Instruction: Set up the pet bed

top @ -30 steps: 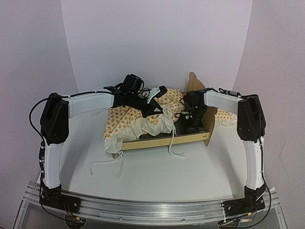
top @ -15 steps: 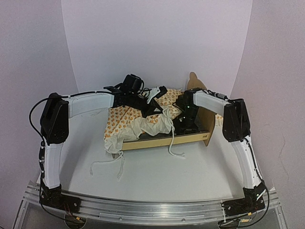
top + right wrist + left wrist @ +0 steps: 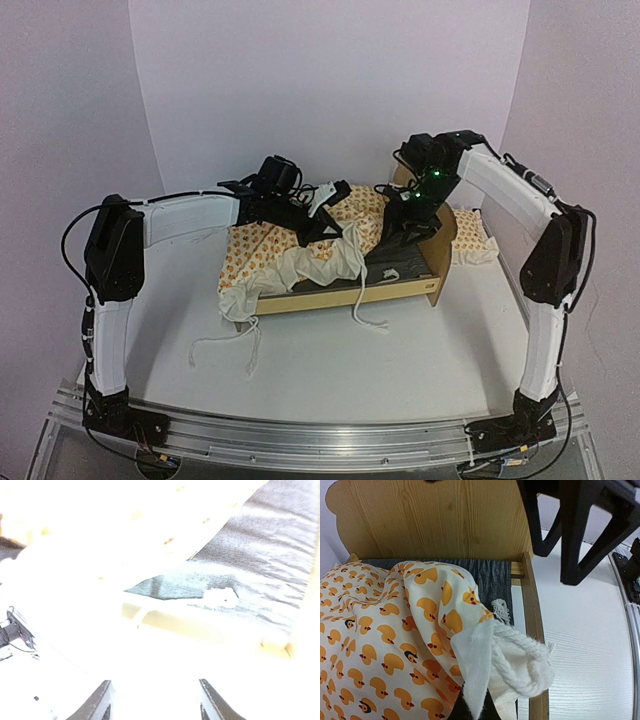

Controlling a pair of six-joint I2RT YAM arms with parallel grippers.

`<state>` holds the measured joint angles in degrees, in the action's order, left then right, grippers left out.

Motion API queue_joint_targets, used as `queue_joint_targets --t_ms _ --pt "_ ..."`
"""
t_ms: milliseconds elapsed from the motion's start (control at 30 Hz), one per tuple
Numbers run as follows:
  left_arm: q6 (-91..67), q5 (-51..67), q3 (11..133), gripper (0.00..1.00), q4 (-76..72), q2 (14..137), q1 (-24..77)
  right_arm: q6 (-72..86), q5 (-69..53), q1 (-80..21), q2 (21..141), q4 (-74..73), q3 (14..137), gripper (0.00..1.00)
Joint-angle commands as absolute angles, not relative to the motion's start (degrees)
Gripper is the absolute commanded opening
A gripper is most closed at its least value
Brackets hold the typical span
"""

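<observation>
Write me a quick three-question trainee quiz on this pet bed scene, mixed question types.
1. True or false: the right gripper is shut on the cushion.
2. Multiple choice: what does the left gripper hold? A) the cushion's white ruffled edge B) the headboard C) the footboard
3. Fill in: the small pillow lies ____ the pet bed (inside or outside).

Key: 1 false, it is open and holds nothing; 2 A; 3 outside, on the table past the headboard.
</observation>
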<state>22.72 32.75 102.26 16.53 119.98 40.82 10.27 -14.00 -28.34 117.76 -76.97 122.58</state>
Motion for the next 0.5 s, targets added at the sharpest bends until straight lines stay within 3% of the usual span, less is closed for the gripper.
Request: queue_joint_targets --t_ms 0,133,467 --pt "23.86 32.34 103.23 0.00 16.16 117.64 40.71 10.53 -8.63 -28.62 118.67 -77.82 121.48 0.51" --pt "23.94 32.20 103.15 0.00 16.29 117.43 40.73 11.30 -0.36 -28.56 122.25 -76.21 118.60 0.45" --pt "23.92 32.54 102.89 0.00 16.55 117.56 40.71 13.72 -0.99 -28.53 129.96 -64.29 117.81 0.45"
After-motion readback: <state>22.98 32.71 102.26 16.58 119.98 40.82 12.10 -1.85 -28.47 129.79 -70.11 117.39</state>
